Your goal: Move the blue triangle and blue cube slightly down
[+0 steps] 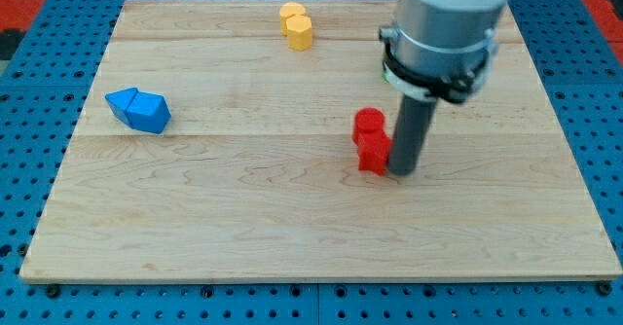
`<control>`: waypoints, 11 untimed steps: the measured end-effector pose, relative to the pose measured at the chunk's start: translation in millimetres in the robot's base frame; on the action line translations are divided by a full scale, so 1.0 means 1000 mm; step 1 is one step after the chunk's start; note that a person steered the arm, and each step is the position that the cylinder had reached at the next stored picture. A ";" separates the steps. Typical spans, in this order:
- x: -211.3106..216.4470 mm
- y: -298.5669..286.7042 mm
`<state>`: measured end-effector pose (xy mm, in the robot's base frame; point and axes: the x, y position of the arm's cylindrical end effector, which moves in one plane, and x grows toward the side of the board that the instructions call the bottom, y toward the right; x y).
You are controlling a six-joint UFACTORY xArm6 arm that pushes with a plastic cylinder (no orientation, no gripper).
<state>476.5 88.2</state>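
Where cut off by the view's top, shows only as a thick grey housing (448,18) with a black collar; upper arm out of sight. Hangs straight down over the right half of the bench (292,237), ending in an upright dark rod (411,130). Carries no jaws to judge wide or narrow: just the rod, holding nothing. Sets my tip (402,172) on the wood, just right of the lower red block (373,154), touching it or very nearly; cannot tell which, as the rod covers that block's right edge.

Stands the lower red block against an upper red block (369,123), the two touching in a short column; shapes hard to make out.

Places the blue triangle (123,102) and blue cube (151,114) far off at the view's left, side by side and touching, triangle to the left and a little higher, cube to the right. Leaves both well apart from my tip.

Keeps two yellow blocks (295,23) near the view's top edge, touching, one just below and right of the other; lower one looks six-sided, upper one unclear.

Rests the wooden bench on a blue perforated sheet (19,169).
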 end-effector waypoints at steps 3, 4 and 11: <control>0.037 -0.099; 0.023 -0.224; -0.123 -0.349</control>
<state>353.3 -260.5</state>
